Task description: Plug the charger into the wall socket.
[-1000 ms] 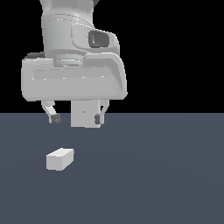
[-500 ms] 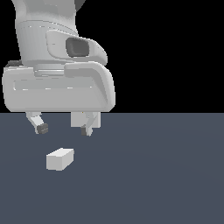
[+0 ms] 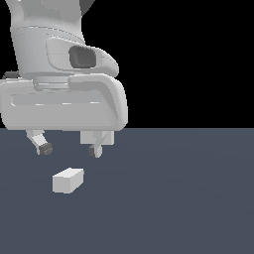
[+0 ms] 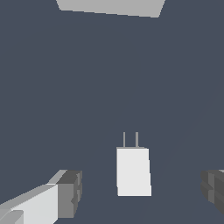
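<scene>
My tool (image 3: 69, 150) hung above the tabletop (image 3: 178, 198), fingers spread wide apart, nothing between them. In the wrist view both dark pads (image 4: 72, 193) sat well clear of the charger (image 4: 133, 171), one on either side of it, with bare tabletop between.

The charger (image 3: 68, 180) lay flat on the tabletop, just below and in front of my fingertips in the exterior view, apart from them.

Handling, as I judged it: a small rigid block, probably light, with smooth flat faces that could slip under a weak pinch. Its two thin prongs (image 4: 130, 140) looked like the delicate part. I reckoned the best hold was across the two long side faces, near mid-body, well back from the prongs.

Orientation: the long axis ran between my pads, so they already faced the long sides. The prongs stuck out from one short end, pointing toward the pale slab (image 4: 110, 8) at the far edge of the wrist view, which I took for the wall socket. I could not make out its holes there.
</scene>
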`<action>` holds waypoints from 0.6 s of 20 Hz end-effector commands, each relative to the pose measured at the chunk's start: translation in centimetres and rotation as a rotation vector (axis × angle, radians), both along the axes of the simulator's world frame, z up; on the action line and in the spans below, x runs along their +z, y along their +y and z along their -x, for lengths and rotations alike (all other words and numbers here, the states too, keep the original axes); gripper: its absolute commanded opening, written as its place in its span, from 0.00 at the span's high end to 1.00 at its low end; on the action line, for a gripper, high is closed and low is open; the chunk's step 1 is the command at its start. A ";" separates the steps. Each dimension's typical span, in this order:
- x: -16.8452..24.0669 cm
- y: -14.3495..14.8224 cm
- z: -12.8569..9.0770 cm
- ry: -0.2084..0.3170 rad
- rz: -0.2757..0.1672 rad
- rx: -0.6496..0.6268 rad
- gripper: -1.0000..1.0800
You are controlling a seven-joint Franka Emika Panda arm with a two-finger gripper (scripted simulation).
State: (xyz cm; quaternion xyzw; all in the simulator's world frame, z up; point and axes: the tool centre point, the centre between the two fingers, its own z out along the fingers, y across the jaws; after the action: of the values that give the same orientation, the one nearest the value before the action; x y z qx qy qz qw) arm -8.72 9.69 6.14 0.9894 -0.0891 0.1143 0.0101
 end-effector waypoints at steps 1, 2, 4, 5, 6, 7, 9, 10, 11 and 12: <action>-0.3 0.0 0.0 0.000 0.000 0.000 0.04; -0.6 0.0 0.0 0.000 0.000 0.000 0.04; -1.2 0.0 0.1 0.000 0.000 0.000 0.04; -1.6 0.0 0.1 0.000 0.000 0.000 0.04; -2.0 0.0 0.1 0.000 0.000 -0.001 0.04; -2.5 0.0 0.1 0.000 0.000 -0.001 0.04; -3.4 0.0 0.1 0.000 0.000 -0.001 0.04; -3.8 0.0 0.1 -0.001 0.000 -0.001 0.04; -4.1 0.0 0.1 -0.001 0.000 -0.001 0.04; -4.4 0.0 0.1 -0.001 0.000 -0.001 0.04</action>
State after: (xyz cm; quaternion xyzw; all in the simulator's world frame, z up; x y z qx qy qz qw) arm -8.83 9.65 2.27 0.9894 -0.0897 0.1141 0.0105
